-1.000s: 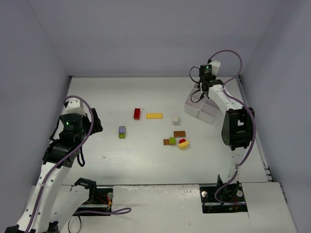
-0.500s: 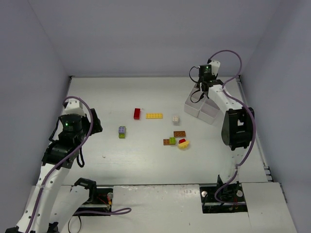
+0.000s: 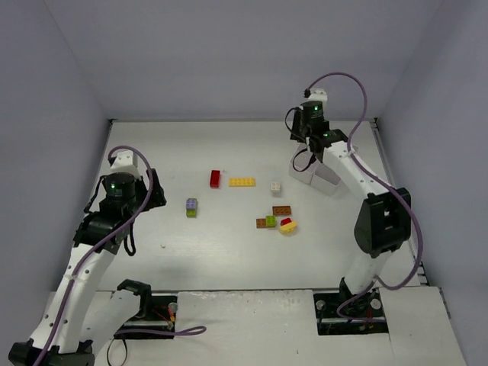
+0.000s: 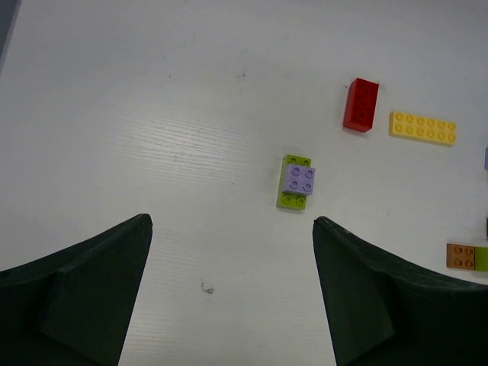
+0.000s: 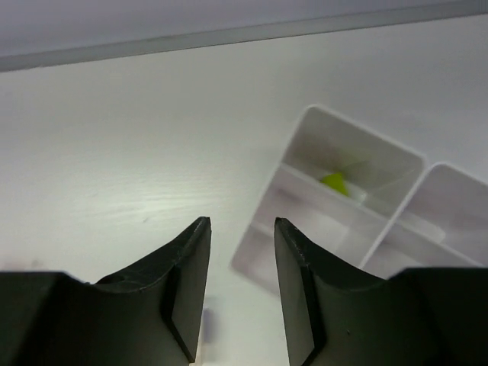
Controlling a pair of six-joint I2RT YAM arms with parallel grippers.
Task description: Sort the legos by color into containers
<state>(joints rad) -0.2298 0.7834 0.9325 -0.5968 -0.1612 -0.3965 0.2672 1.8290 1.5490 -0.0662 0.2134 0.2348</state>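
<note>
Top camera high, facing down; wrist cameras close, downward; left shares red brick.

In the top view the right arm covers part of the tray, so its compartments cannot be told. In the right wrist view the tray runs off the right edge, and a lime piece sits half hidden behind a divider. The left wrist view's right edge cuts off a brown-and-lime brick.

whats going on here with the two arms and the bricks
Two arms are sorting lego bricks by colour. The right gripper hovers by the white tray, jaws slightly apart and empty; a lime green piece lies in one compartment. The left gripper hangs wide open near the lavender-on-lime stack. The red brick, yellow brick and others lie on the table.
</note>
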